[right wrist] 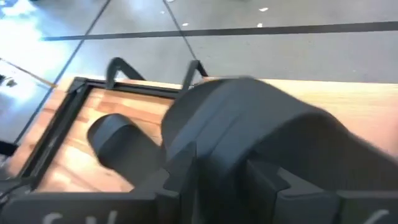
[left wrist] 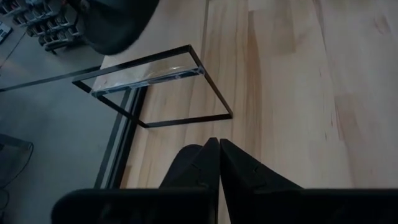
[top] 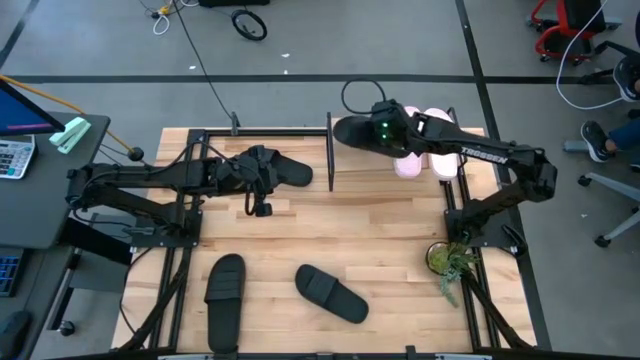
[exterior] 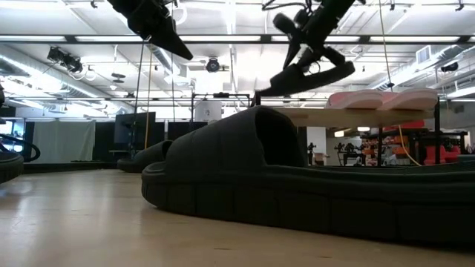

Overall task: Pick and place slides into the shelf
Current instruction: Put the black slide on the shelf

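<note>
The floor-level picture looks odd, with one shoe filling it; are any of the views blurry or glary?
Low view: the black slide lies close to the lens, so it looms; ceiling lights glare behind it. Right wrist view: the slide at the right claw is smeared. High view: evenly lit, sharp.

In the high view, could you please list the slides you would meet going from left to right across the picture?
Black slide at the front left → black slide under the left arm → black slide lying at an angle → black slide at the right pincer → pale pink pair.
</note>
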Tool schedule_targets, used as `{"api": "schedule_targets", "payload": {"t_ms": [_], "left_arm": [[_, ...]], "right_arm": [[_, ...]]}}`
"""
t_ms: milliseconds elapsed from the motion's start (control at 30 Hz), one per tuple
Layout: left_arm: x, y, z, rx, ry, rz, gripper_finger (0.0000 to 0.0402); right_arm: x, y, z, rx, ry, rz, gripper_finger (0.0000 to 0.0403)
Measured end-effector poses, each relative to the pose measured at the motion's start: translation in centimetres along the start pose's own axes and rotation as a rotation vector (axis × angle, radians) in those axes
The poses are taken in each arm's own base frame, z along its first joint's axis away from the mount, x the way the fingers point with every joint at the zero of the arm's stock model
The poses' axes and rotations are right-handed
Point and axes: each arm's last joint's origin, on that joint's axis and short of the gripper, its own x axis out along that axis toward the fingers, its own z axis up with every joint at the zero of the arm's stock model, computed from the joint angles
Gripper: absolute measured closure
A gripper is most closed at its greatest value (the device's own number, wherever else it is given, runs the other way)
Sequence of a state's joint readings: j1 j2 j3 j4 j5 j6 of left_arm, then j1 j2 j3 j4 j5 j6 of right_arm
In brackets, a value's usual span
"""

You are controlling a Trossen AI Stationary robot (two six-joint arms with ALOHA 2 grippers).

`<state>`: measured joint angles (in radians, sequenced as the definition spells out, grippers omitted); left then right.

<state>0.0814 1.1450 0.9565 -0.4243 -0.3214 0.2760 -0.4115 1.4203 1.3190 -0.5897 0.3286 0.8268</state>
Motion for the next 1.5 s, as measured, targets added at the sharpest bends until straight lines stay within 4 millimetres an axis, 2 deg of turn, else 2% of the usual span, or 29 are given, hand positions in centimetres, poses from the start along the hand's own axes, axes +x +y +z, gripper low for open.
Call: {"api": "schedule_targets", "payload": {"t_ms": [200, 467, 633, 733, 833, 933, 1100, 1300, 1400, 1500], "left_arm": [[0.0, 0.0, 0.0, 0.001, 0.002, -0.001, 0.0393], [0.0, 0.0, 0.0, -0.001, 0.002, -0.001, 0.0380], [0.0, 0.0, 0.0, -0.002, 0.002, 0.000, 0.0384], [0.0, 0.0, 0.0, -0.001, 0.002, 0.000, 0.0390], [0.0, 0.0, 0.0, -0.001, 0.002, -0.001, 0.0393], [0.0, 0.0, 0.0, -0.001, 0.001, -0.001, 0.0391], [0.0, 0.0, 0.0, -0.001, 0.002, -0.001, 0.0379], [0.0, 0.0, 0.0, -0.001, 0.002, -0.001, 0.0382], [0.0, 0.0, 0.0, -0.001, 0.001, -0.001, 0.0388], [0.0, 0.0, 0.0, -0.002, 0.002, -0.001, 0.0392]], "right_arm": [[-2.0, -0.4, -0.8, -0.040, 0.024, -0.059, 0.0295], [-1.4, -0.7, -2.3, -0.079, 0.102, -0.163, 0.0295], [-1.1, -0.8, -2.2, -0.094, 0.098, -0.170, 0.0295], [-1.5, -0.9, -2.0, -0.189, 0.100, -0.155, 0.0295], [-2.8, -1.1, -1.5, -0.329, 0.079, -0.129, 0.0295], [-4.5, -1.2, -1.1, -0.399, 0.050, -0.090, 0.0295], [-9.1, -1.3, -1.3, -0.481, 0.042, 0.080, 0.0295], [-13.8, -1.5, -3.6, -0.466, 0.167, 0.267, 0.0295], [-15.0, -0.7, -5.2, -0.525, 0.209, 0.341, 0.0295], [-15.4, 0.3, -7.0, -0.676, 0.236, 0.390, 0.0295]]}}
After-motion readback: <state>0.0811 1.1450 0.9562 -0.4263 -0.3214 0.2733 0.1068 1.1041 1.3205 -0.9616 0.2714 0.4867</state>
